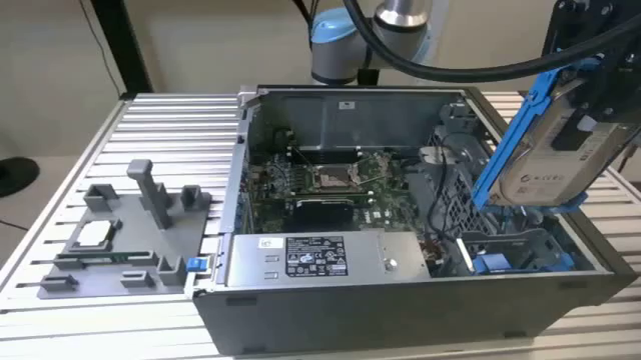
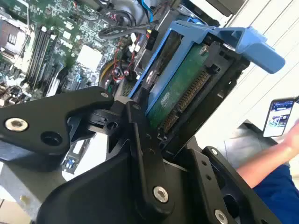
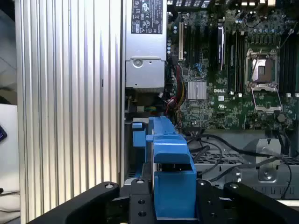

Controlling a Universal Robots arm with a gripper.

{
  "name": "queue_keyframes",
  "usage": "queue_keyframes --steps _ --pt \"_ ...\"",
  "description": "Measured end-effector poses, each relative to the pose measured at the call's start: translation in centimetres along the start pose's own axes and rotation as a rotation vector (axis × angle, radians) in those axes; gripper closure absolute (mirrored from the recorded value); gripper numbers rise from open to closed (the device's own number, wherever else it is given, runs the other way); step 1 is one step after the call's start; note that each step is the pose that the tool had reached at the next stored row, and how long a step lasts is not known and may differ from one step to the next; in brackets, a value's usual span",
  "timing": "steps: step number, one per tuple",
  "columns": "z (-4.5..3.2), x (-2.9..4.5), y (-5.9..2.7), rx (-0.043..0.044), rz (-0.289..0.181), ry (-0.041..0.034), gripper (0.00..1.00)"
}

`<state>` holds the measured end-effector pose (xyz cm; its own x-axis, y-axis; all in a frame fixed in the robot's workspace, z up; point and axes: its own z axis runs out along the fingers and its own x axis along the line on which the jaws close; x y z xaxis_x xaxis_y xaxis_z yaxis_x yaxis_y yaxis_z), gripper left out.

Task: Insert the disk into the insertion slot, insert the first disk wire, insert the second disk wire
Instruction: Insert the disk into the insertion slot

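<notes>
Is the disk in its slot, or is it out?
Out. The flat silver-beige hard drive in a blue frame hangs tilted in the black gripper, above the dark grey drive bay with blue tabs.

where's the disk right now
On the exterior view's right, the disk is held tilted by the gripper above the computer case, its lower end just over the insertion slot.
</notes>
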<state>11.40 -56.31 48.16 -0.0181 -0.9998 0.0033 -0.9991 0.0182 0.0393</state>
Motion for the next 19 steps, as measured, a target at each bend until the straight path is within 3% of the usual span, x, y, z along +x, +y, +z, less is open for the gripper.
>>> queue_keyframes --steps 14,19 --pt "-0.01 0.04 -0.02 0.0000 0.000 0.0004 1.00" --pt "0.19 0.94 -0.39 -0.0015 0.000 0.0000 1.00"
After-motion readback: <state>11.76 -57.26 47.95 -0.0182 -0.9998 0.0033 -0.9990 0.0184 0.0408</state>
